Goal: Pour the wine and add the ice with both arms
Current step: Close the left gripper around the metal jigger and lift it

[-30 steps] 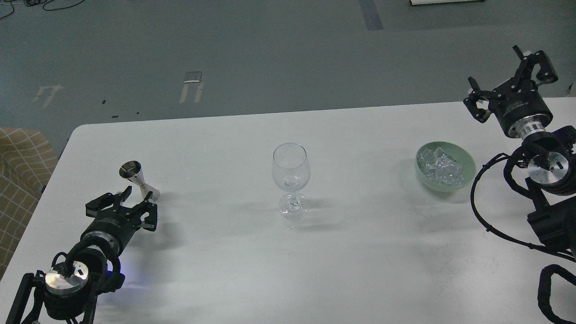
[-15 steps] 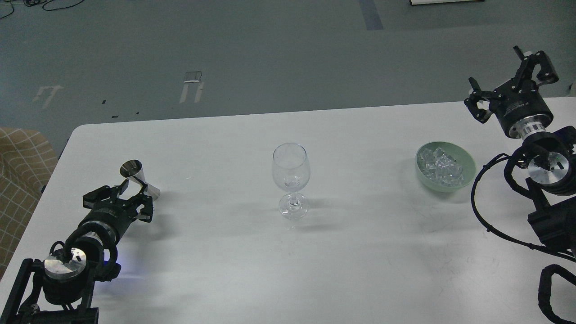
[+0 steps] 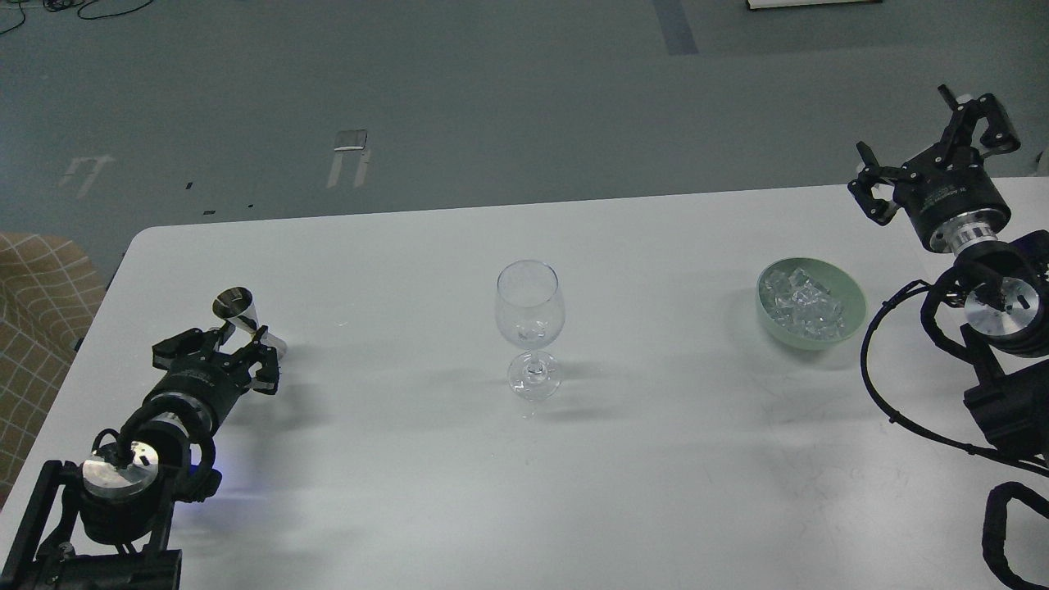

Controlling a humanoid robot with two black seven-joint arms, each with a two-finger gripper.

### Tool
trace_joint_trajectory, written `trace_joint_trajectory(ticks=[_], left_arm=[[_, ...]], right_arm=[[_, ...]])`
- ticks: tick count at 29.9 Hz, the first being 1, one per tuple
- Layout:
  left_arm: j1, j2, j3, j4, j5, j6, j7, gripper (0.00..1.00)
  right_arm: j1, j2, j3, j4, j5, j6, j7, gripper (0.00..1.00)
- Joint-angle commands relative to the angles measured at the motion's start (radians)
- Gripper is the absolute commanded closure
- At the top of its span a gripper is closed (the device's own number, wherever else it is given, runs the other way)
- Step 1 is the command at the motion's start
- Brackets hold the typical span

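A silver jigger stands tilted at the table's left. My left gripper is open just in front of it, fingers on either side of its lower half; I cannot tell whether they touch it. No wine shows in the jigger from here. A clear wine glass stands upright mid-table with a faint glint low in its bowl. The ice is heaped in a pale green bowl at the right. My right gripper is open and empty, raised beyond the bowl at the table's far right edge.
The white table ends at a far edge with grey floor behind. A tan checked seat is off the left edge. My right arm's cables loop over the table at the right.
My left gripper has shifted left and forward to the jigger, and the jigger's top has moved slightly left. The right gripper has stayed in place.
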Motion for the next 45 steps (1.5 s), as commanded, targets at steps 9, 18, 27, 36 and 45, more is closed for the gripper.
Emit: trace_joint_trajectory(ticks=[9, 18, 27, 36, 45], left_arm=[[-0.049, 0.000, 0.006, 0.045, 0.006, 0.000, -0.001, 0.61], [-0.082, -0.003, 0.006, 0.076, 0.006, 0.000, -0.002, 0.61], [-0.087, -0.003, 0.006, 0.092, 0.011, 0.000, -0.007, 0.51], [-0.095, 0.000, 0.008, 0.100, 0.012, 0.000, -0.027, 0.42], [-0.107, -0.005, 0.008, 0.117, 0.012, 0.000, -0.027, 0.51]], right_arm=[[-0.002, -0.006, 0.000, -0.002, 0.000, 0.000, 0.000, 0.00], [-0.002, -0.006, 0.000, -0.005, 0.000, 0.000, 0.000, 0.00], [-0.002, -0.006, 0.000, -0.003, 0.000, 0.000, 0.000, 0.00], [-0.005, -0.006, -0.001, -0.005, 0.000, 0.000, 0.000, 0.00], [-0.008, -0.006, 0.000, -0.005, 0.000, 0.000, 0.000, 0.00]])
